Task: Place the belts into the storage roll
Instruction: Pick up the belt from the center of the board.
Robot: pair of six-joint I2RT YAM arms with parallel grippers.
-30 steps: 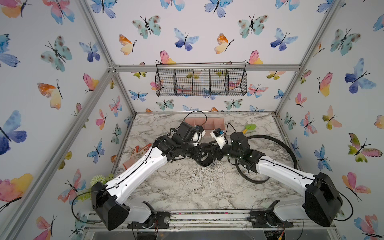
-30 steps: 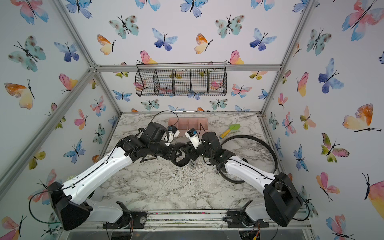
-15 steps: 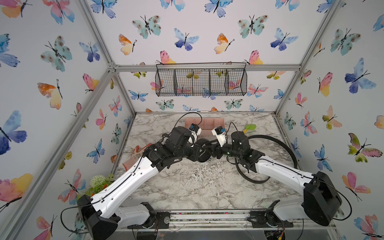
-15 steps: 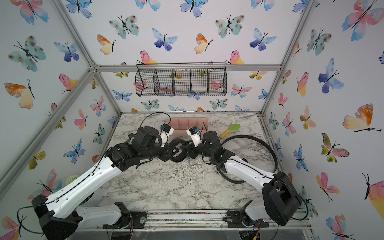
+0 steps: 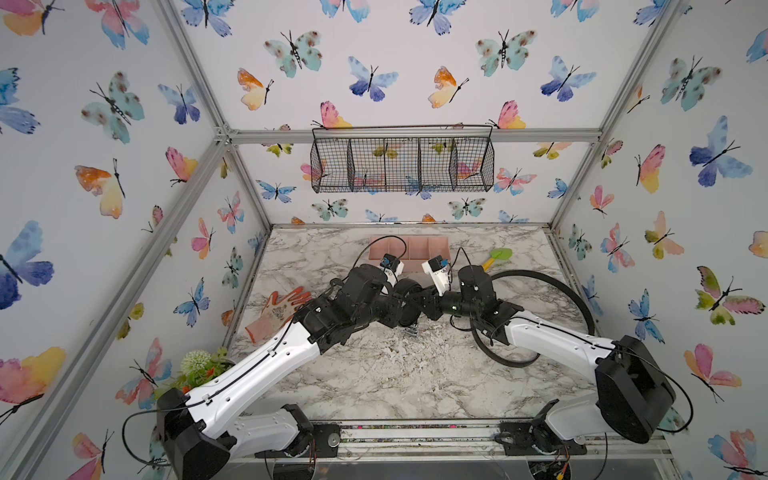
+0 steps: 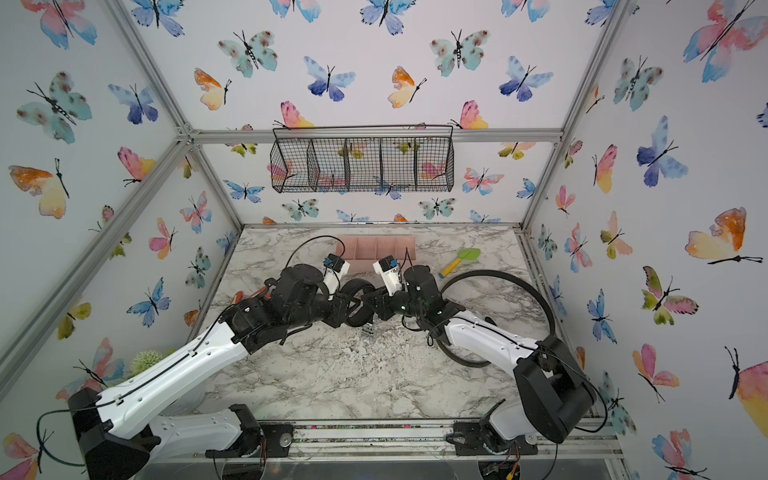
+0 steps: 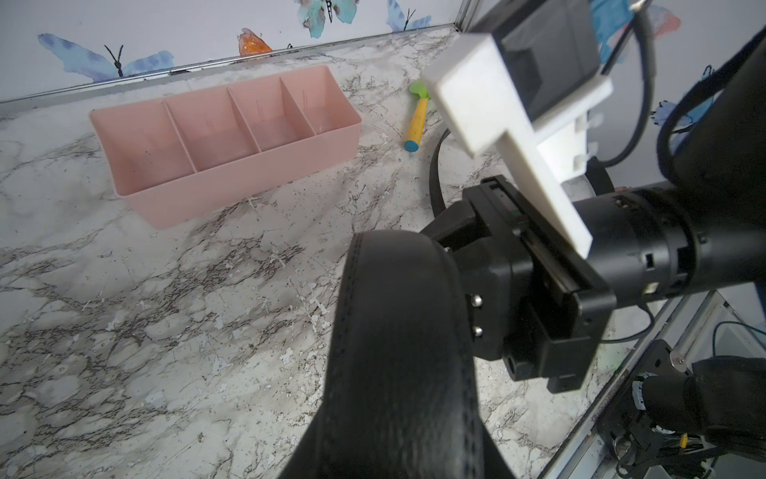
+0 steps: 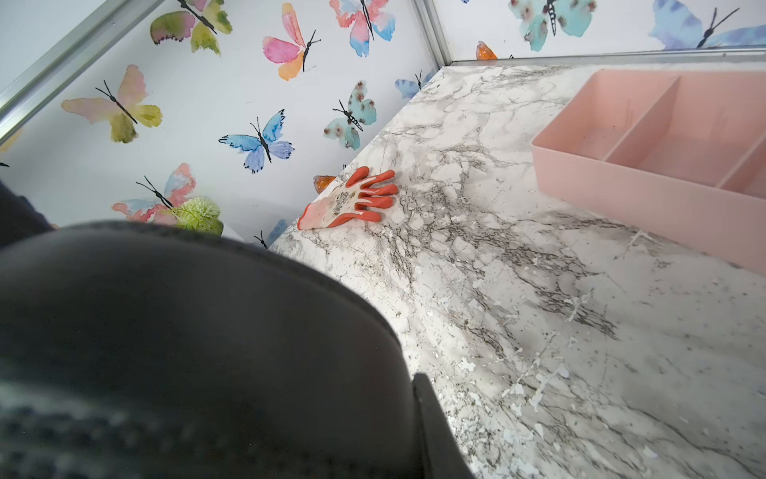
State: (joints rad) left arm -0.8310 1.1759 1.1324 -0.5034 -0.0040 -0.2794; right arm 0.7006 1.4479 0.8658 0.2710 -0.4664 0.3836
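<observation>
Storage roll (image 7: 232, 178): four compartments, pink floors showing.
Coiled belt (image 7: 393, 331): stands on edge, wheel-like.
Left end effector (image 5: 398, 309): clamps coiled belt.
Right end effector (image 5: 420, 301): grip unclear.

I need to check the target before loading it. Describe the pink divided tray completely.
The pink tray is a long, low box of smooth pale plastic, with three inner walls splitting it into four compartments in a row, all empty. It stands upright on the marble table, near the back wall and lengthwise along it. Only the table touches it; the green-and-yellow toy shovel lies apart beyond one short end.
</observation>
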